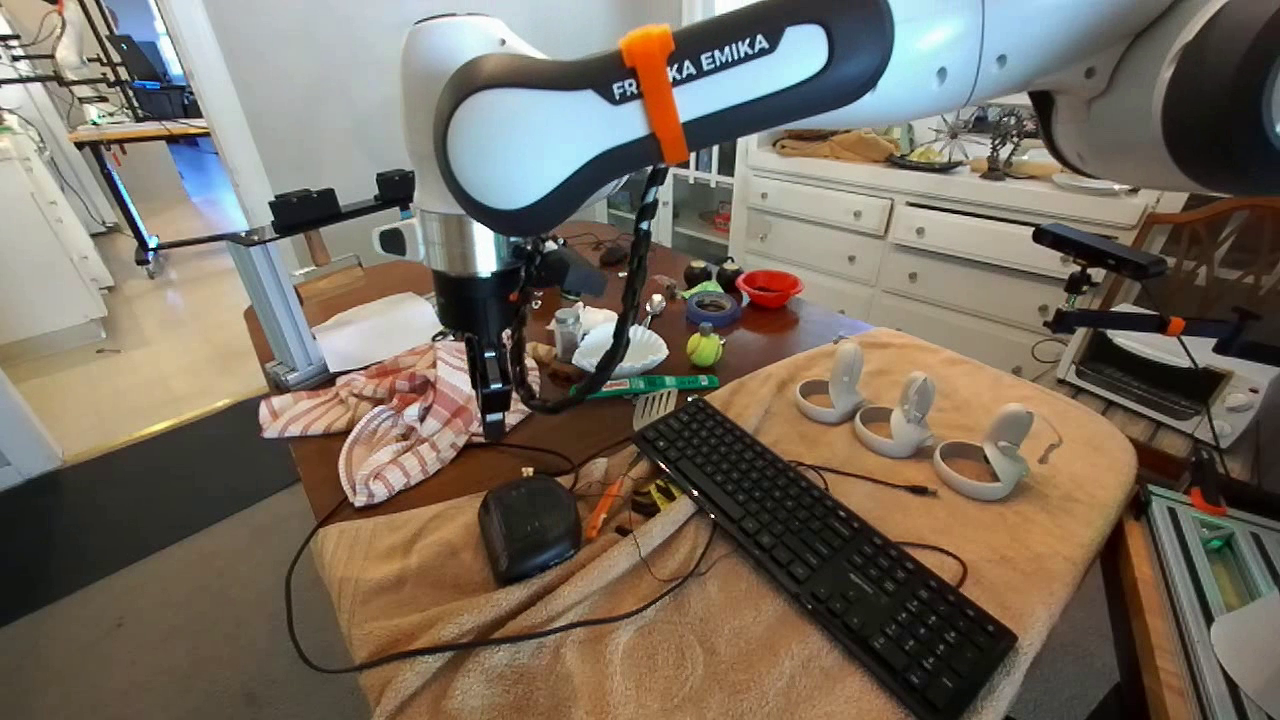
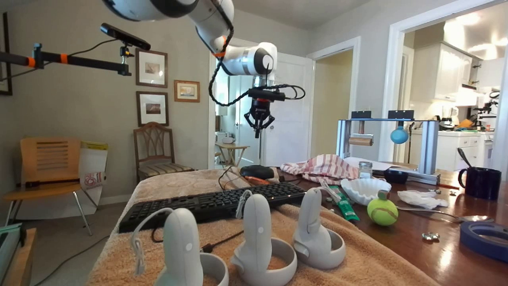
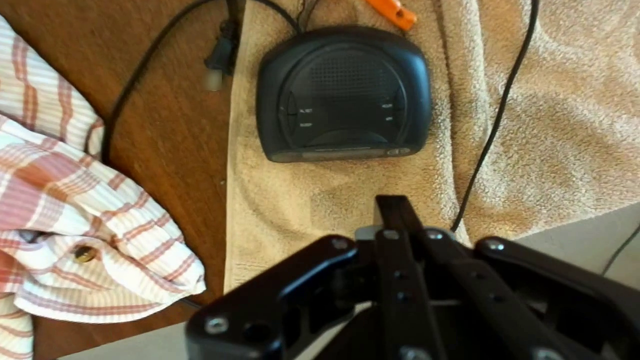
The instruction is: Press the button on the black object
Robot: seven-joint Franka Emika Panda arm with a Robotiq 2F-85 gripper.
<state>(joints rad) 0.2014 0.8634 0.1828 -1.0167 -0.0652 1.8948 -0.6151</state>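
The black object (image 1: pixel 530 527) is a small rounded box with a thin cord, lying on the tan towel. It also shows in an exterior view (image 2: pixel 257 172) behind the keyboard. In the wrist view the black object (image 3: pixel 345 95) shows its top face with small labelled buttons at left and right and a curved bar near its lower edge. My gripper (image 3: pixel 395 205) is shut, with nothing seen between the fingertips. In both exterior views the gripper (image 1: pixel 492 425) (image 2: pixel 258 131) points down and is above table height, apart from the black object.
A long black keyboard (image 1: pixel 820 550) lies beside the black object on the towel (image 1: pixel 620 670). A striped cloth (image 3: pixel 100 225) lies on the table to the left in the wrist view. An orange tool (image 3: pixel 392 12) and cords lie near the box. Several white controllers (image 2: pixel 262 242) stand on the towel.
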